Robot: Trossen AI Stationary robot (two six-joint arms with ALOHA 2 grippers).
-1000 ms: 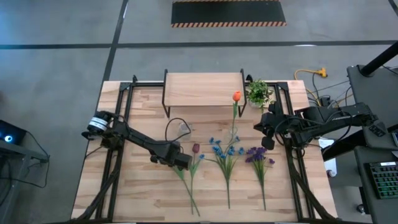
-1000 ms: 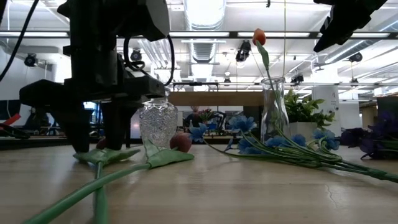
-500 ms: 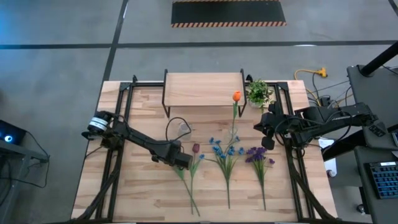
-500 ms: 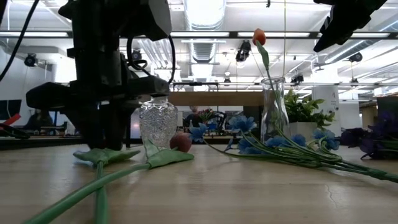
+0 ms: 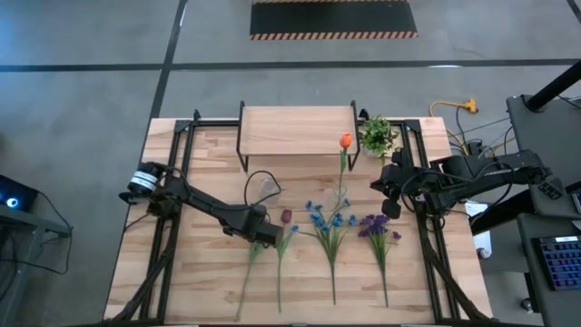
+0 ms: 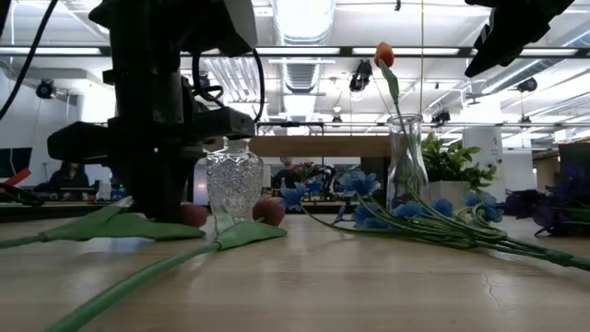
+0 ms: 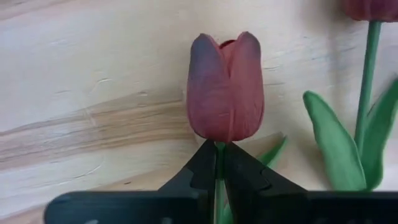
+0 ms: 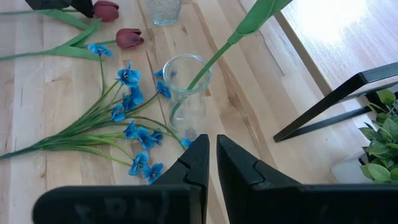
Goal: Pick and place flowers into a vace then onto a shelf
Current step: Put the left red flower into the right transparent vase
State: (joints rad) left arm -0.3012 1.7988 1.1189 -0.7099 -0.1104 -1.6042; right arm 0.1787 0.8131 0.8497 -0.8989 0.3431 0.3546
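In the left wrist view, a dark red tulip [image 7: 225, 87] lies on the plank table with my left gripper [image 7: 219, 155] shut on it, near the centre [image 5: 266, 234]. A second maroon tulip [image 5: 286, 216], a blue bunch [image 5: 327, 218] and a purple bunch [image 5: 379, 227] lie to its right. An orange tulip [image 5: 345, 141] stands in a clear vase [image 8: 185, 93]. A cut-glass vase [image 6: 235, 180] stands empty. The shelf [image 5: 295, 130] is at the far edge. My right gripper [image 8: 211, 152] hovers shut to the right of the clear vase and holds nothing. My left gripper pinches the dark red tulip's stem [image 7: 217, 152] between its two fingers, just below the bloom. The fingers come from above, pointing down. The bloom sticks out past the fingertips, and the tulip lies along the table with its long stem [image 5: 245, 282] trailing toward the near edge.
A small potted plant [image 5: 377, 136] stands at the far right beside the shelf. Black frame rails [image 5: 172, 182] run along both sides of the table. Bare wood lies near the front left corner [image 5: 182, 291].
My left gripper has shut on the dark red tulip's stem without leaving its place. The tulip has swung about on the table: its stem end, which crossed toward the maroon tulip's stem, now points toward the near left, and its leaves lie farther left.
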